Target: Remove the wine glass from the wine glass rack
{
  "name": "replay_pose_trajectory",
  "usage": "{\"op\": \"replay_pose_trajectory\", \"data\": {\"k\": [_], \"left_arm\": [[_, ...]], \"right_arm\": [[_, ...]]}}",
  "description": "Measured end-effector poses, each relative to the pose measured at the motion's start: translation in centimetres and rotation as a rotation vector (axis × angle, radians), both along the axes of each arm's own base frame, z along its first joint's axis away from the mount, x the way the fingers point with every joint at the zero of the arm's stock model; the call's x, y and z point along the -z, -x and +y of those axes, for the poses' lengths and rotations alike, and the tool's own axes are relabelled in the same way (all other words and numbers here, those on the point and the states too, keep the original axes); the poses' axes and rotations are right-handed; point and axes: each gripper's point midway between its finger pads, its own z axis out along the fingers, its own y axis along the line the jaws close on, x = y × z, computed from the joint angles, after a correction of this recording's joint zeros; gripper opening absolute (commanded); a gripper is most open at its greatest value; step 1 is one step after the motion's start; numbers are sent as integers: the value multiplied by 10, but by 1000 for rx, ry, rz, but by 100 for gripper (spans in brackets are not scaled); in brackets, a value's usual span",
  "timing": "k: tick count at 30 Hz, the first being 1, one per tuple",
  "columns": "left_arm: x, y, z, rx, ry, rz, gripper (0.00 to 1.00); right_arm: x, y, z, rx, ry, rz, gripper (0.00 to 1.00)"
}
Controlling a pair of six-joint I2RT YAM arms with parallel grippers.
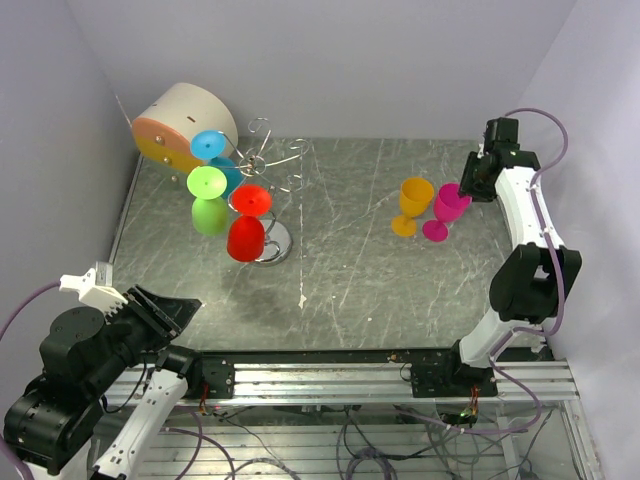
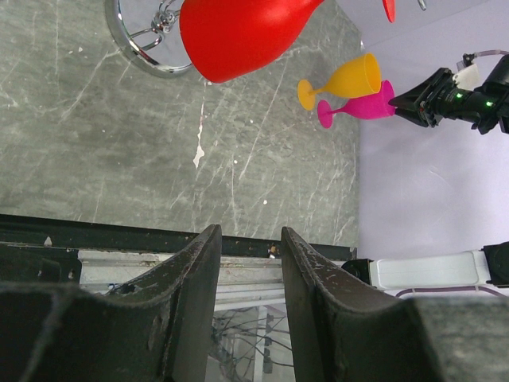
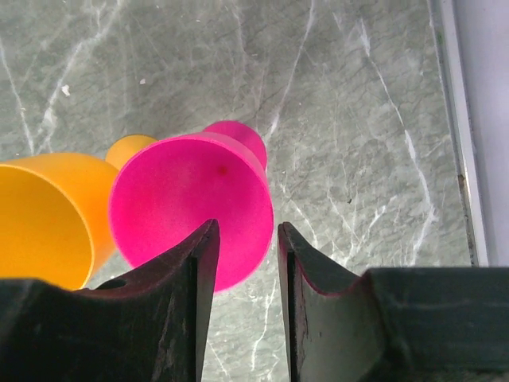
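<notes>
The silver wire wine glass rack [image 1: 264,158] stands at the back left on its shiny round base [image 1: 279,243]. A blue glass [image 1: 211,147], a green glass [image 1: 208,196] and a red glass [image 1: 247,222] hang upside down from it. An orange glass [image 1: 411,204] and a pink glass [image 1: 444,211] stand upright on the table at the right. My right gripper [image 1: 468,178] is open just above the pink glass [image 3: 191,207], its fingers straddling the rim's near edge. My left gripper [image 1: 168,310] is open and empty at the front left, far from the rack. The red glass [image 2: 238,32] shows in the left wrist view.
A beige-and-orange cylinder [image 1: 175,125] lies behind the rack in the back left corner. Purple walls close in the left, back and right. The table's front edge meets a metal rail [image 1: 330,380] by the arm bases. The orange glass [image 3: 48,215] touches the pink one's side.
</notes>
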Motion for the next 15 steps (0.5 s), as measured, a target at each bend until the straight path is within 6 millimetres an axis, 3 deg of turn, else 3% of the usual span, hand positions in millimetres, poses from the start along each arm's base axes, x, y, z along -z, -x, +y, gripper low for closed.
{"op": "replay_pose_trajectory", "data": {"k": [4,8,11,12,15], "left_arm": [[0,0,0,0,0,0,46],[1,-1,0,-2,-2,4,46],[4,-2,1,-8,-4,11,46],[5,-3,1,-10,-4,15,46],[7,-3,1,-13,-3,21,46]], "right_arm": [[-26,5,4,-7,-13,-53,36],[-79,7,26,-59,-102,-197,36],[-134,19,69,-164,-287,-364,33],[-157,28,95,-224,-378,-434,30],[-200,57,169,-407,-592,-533,29]]}}
